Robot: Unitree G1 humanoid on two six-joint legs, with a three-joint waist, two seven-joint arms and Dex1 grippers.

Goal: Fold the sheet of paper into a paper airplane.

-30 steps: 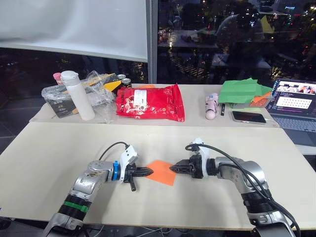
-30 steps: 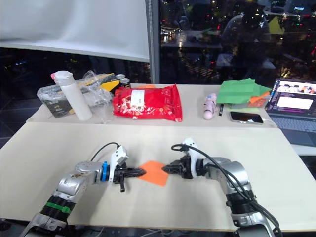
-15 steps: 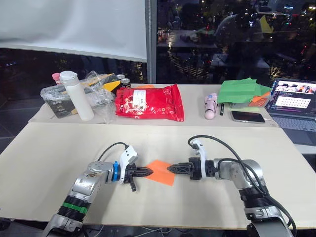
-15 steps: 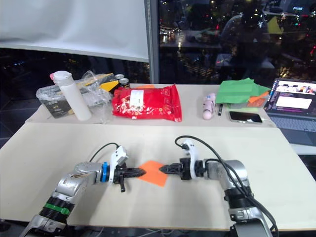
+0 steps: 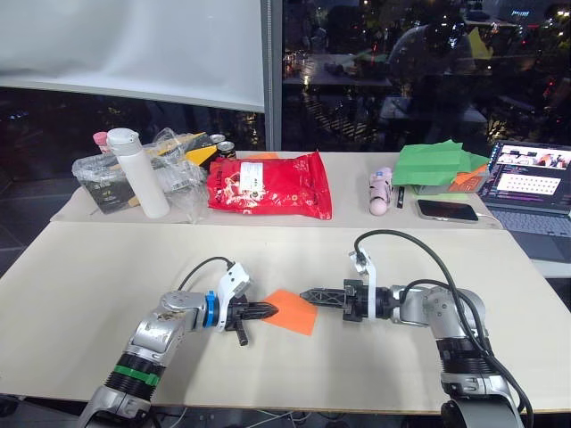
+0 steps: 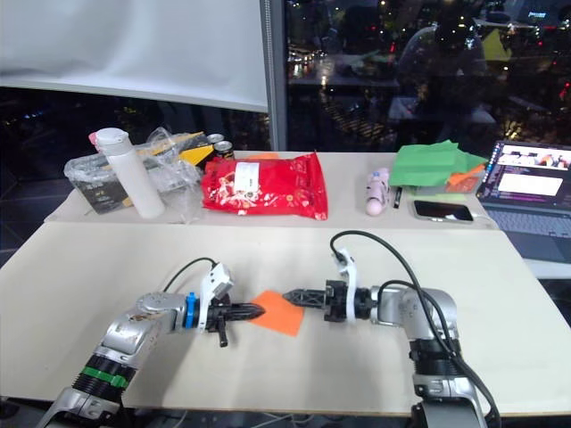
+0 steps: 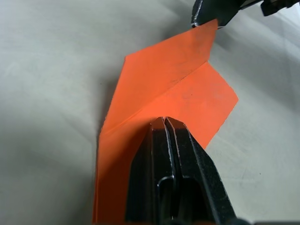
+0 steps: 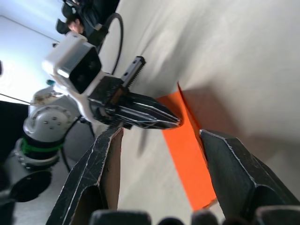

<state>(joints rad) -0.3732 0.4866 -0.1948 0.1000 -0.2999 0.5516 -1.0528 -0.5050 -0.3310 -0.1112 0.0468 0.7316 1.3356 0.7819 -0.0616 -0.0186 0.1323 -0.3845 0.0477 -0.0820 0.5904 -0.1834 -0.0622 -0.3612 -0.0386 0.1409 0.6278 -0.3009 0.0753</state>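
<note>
Orange sheet of paper point(image 5: 293, 311), creased, lies flat mid-surface point(image 5: 107, 267) btwn both hands. Left hand point(image 5: 265, 310) pinched shut on its near-left edge; right hand point(image 5: 308, 293) part open, tip above right edge. Behind: red snack bag point(image 5: 270, 185), white bottle point(image 5: 143, 172), green sheets point(image 5: 437, 164), laptop point(image 5: 528, 183), dark window. Left wrist view shows the fold line point(image 7: 173, 86); head views don't.

- The left hand point(image 7: 165, 123) has its two black fingers pressed together, resting on the sheet of paper point(image 7: 159, 98).
- The orange sheet lies on the pale tabletop point(image 7: 51, 70), with a crease running across it and one flap folded over.
- The right hand's point(image 7: 211, 11) dark fingertip hovers over the sheet's right edge.
</note>
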